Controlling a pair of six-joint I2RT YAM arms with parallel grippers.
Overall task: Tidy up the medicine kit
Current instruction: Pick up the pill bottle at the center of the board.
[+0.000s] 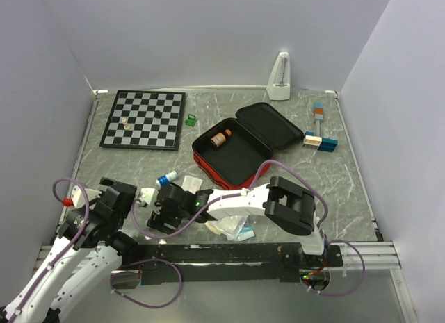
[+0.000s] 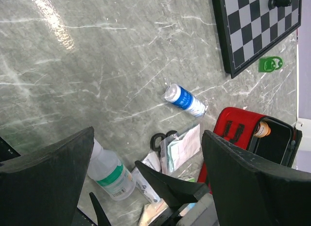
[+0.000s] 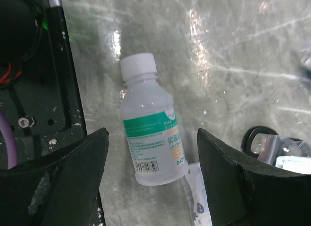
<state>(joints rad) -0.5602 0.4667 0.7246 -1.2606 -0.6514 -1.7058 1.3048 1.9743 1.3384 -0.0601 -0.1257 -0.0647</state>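
The medicine kit (image 1: 240,151) lies open in the middle of the table, red outside and black inside, with a small orange-capped bottle (image 1: 221,137) in it. A clear bottle (image 3: 150,131) with a white cap and green label lies on its side on the marble near the left. My right gripper (image 3: 153,138) is open and straddles this bottle, with a gap on each side. The top view shows the same gripper (image 1: 161,209) over the bottle (image 1: 147,195). My left gripper (image 2: 146,143) is open and empty, just above and left of that spot (image 1: 117,199).
A blue-and-white tube (image 2: 184,100), black scissors (image 2: 160,138) and several sachets and packets (image 2: 182,148) lie between the bottle and the kit. The chessboard (image 1: 144,119) and a green piece (image 1: 189,119) are at the back left. A white metronome (image 1: 279,76) and small boxes (image 1: 320,141) stand at the back right.
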